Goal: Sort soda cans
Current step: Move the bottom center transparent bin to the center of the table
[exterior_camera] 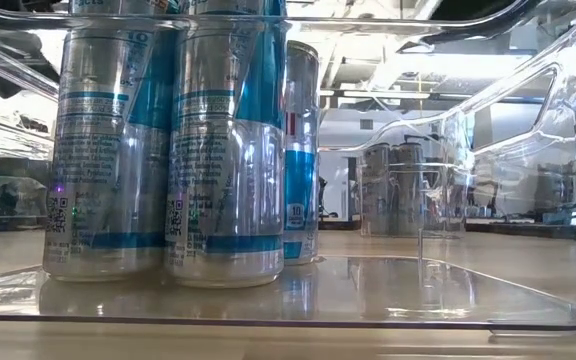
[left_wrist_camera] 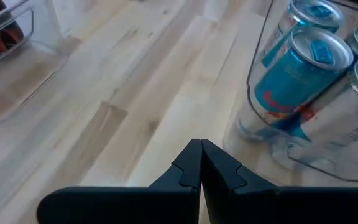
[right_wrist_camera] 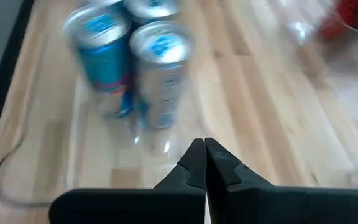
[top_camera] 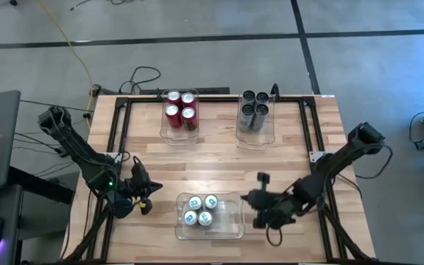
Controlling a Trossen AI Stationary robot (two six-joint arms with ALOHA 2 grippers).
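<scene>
Several silver-white soda cans with blue marks (top_camera: 201, 210) stand upright in the left half of a clear bin (top_camera: 230, 224) near the table's front edge; the low view shows them close up (exterior_camera: 168, 150). Several red cans (top_camera: 180, 108) stand in a clear bin at the far left, and several dark grey cans (top_camera: 254, 109) in one at the far right. My left gripper (top_camera: 152, 199) hovers shut just left of the near bin, fingertips together (left_wrist_camera: 199, 149). My right gripper (top_camera: 247, 197) hovers shut just right of that bin (right_wrist_camera: 201, 146). Neither holds anything.
The right half of the near bin (exterior_camera: 418, 270) holds no cans. Bare wood (top_camera: 212, 158) lies between the near bin and the two far bins. A black frame (top_camera: 120, 125) runs along the table's left, right and far sides.
</scene>
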